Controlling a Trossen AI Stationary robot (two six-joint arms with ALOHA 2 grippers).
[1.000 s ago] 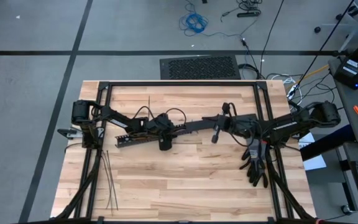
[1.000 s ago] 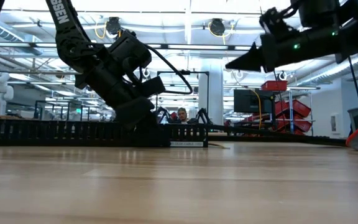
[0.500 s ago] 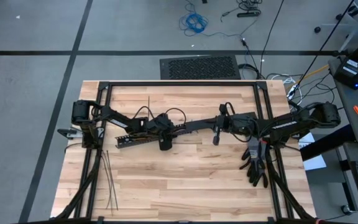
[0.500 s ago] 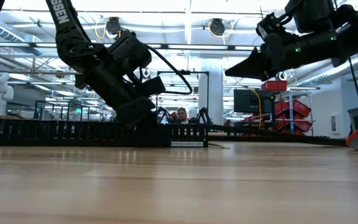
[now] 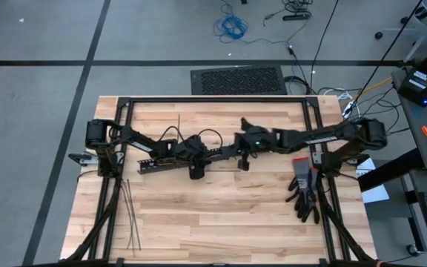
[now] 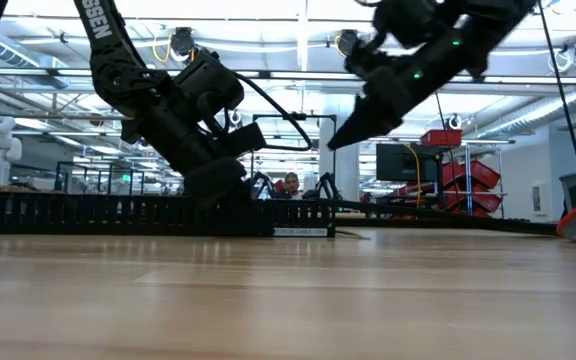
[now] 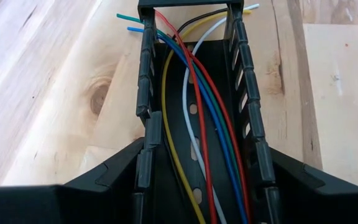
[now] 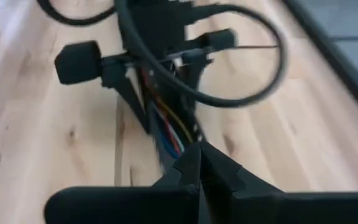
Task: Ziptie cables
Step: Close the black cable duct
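A long black slotted duct point(image 5: 161, 163) lies flat on the wooden table, open side up. The cables point(image 7: 197, 124), thin red, blue, green, yellow and white wires, run along inside it, and their ends stick out past its far end point(image 7: 129, 22). My left gripper point(image 7: 204, 149) straddles the duct near its right end. My right gripper point(image 5: 239, 148) is shut and empty. It hangs above the duct's right end, pointing down and left point(image 6: 333, 143). Several zipties point(image 5: 128, 215) lie at the table's near left, and one more point(image 5: 177, 124) lies farther back. My left gripper clamps the duct between its two fingers, one on the outer face of each slotted side wall point(image 7: 143, 168) point(image 7: 263, 171). The fingers come slanting down from the table's left and lie along the duct. The duct rests on the table with the wires between the walls.
Black gloves point(image 5: 302, 193) lie at the table's right, near the front. A black frame rail point(image 5: 213, 100) runs around the tabletop. A loop of cable point(image 8: 229, 56) on the left wrist arches above the duct. Bare wood point(image 5: 221, 215) fills the near half.
My right gripper has moved a little toward the table's left, near the duct's right end. It has tipped from nearly level to pointing down, and it has stayed shut. The duct has not moved.
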